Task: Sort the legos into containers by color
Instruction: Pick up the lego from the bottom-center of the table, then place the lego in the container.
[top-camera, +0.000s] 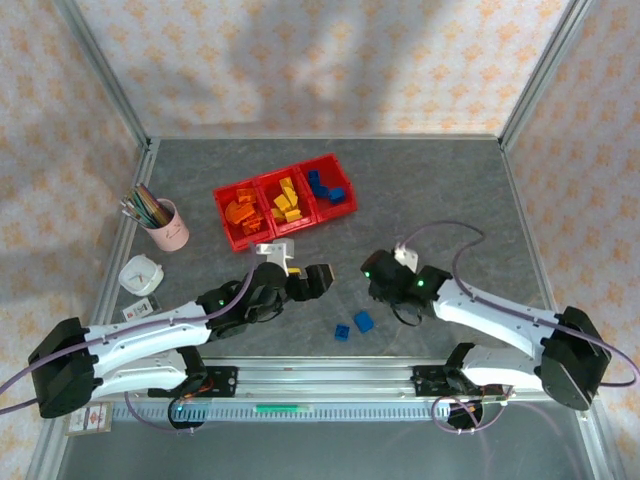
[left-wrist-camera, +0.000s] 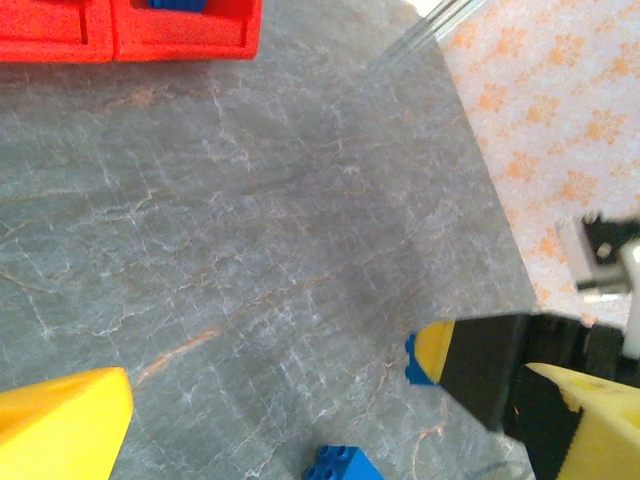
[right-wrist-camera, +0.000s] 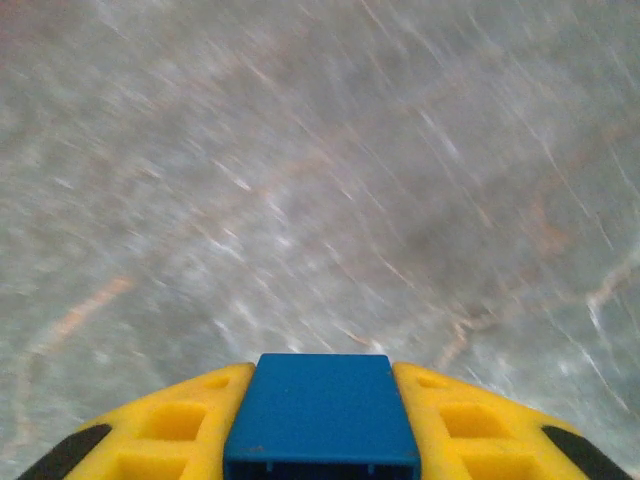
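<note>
My right gripper (right-wrist-camera: 320, 470) is shut on a blue lego (right-wrist-camera: 320, 410), wedged between its yellow fingers (right-wrist-camera: 180, 425) just above the blurred grey table. From the top it sits right of centre (top-camera: 380, 288). The left wrist view shows its yellow fingertip (left-wrist-camera: 436, 350) with a blue edge beside it. My left gripper (top-camera: 308, 280) is open and holds nothing. Another blue lego (left-wrist-camera: 345, 465) lies on the table below its wide-apart fingers (left-wrist-camera: 60, 425). Two blue legos (top-camera: 363, 322) (top-camera: 342, 332) lie near the front. The red containers (top-camera: 222, 203) hold orange (top-camera: 240, 212), yellow (top-camera: 287, 203) and blue (top-camera: 325, 186) legos.
A pink cup of coloured pencils (top-camera: 165, 224) stands left of the containers, with a white object (top-camera: 142, 273) in front of it. Patterned walls close in the table on three sides. A metal rail (top-camera: 320, 378) runs along the near edge between the arm bases.
</note>
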